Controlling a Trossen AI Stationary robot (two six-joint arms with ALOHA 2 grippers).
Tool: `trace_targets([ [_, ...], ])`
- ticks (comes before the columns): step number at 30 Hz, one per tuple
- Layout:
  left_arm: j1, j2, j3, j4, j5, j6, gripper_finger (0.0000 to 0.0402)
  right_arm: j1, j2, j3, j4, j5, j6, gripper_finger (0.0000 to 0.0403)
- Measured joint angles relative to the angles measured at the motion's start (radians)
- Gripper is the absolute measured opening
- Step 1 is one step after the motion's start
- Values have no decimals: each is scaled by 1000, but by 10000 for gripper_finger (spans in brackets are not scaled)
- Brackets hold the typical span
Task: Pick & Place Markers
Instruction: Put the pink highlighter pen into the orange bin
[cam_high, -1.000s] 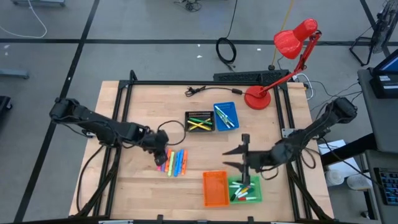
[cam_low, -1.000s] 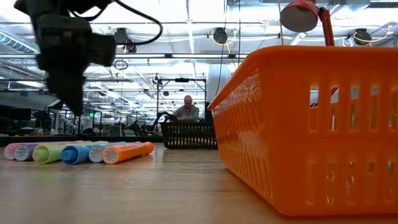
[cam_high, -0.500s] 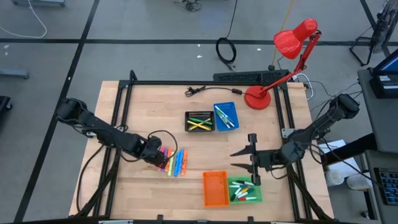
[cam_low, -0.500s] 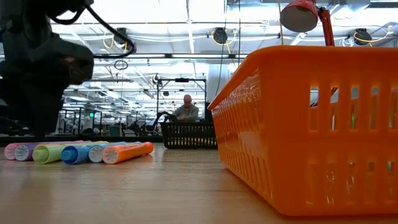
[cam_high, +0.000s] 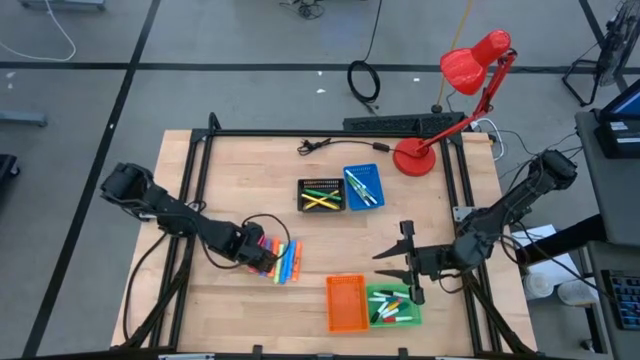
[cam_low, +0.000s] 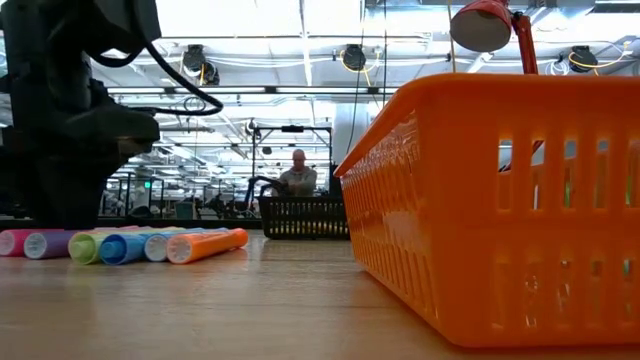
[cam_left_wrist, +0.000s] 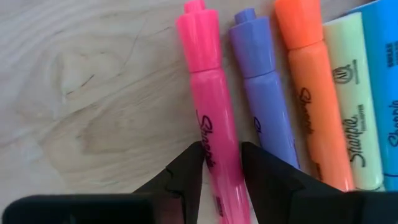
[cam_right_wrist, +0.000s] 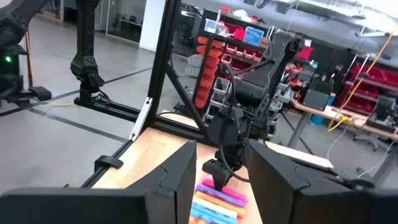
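While low over the wooden table (cam_high: 220, 170) near its left front part, left gripper (cam_left_wrist: 221, 171) down on the row of markers (cam_high: 279, 260), fingers (cam_left_wrist: 186, 171) close on each side of the pink marker (cam_left_wrist: 211, 118), touching it. Purple marker (cam_left_wrist: 264, 106) just beside, then orange marker (cam_left_wrist: 314, 99). Right gripper (cam_high: 408, 264) up near the front right corner, above the green tray (cam_high: 395, 306), fingers partly open, nothing held. Orange tray (cam_high: 346, 302) next to it.
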Motion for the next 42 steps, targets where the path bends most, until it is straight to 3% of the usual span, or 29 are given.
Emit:
trace_targets([
  [4, 1, 33, 9, -57, 15, 4, 115, 0, 0, 0, -7, 0, 60, 130],
  [7, -13, 25, 8, -68, -26, 15, 74, 0, 0, 0, -6, 0, 103, 130],
  [8, -23, 13, 4, -76, -55, 17, 59, 0, 0, 0, -7, 0, 114, 130],
  [17, -105, -192, -14, -226, -307, 5, 59, 0, 1, 0, -44, 2, 226, 130],
  [20, -161, -254, -13, -163, -481, 36, 59, 0, 1, 0, -65, 3, 253, 130],
  [24, -238, -278, -12, 92, -746, 300, 59, 0, 3, 0, -82, 3, 285, 130],
  [26, -266, -269, -12, 282, -844, 546, 59, -1, 16, 0, -78, 3, 297, 130],
  [29, -275, -225, -10, 614, -907, 907, 59, -5, 58, 0, -25, 3, 297, 130],
  [32, -262, -165, -9, 934, -902, 1208, 59, -19, 127, 0, 85, 2, 281, 130],
  [35, -240, -96, -9, 1187, -823, 1399, 59, -35, 211, 0, 182, 2, 204, 130],
  [42, -168, 69, -8, 1564, -607, 1557, 59, -88, 391, 0, 433, -3, 56, 130],
])
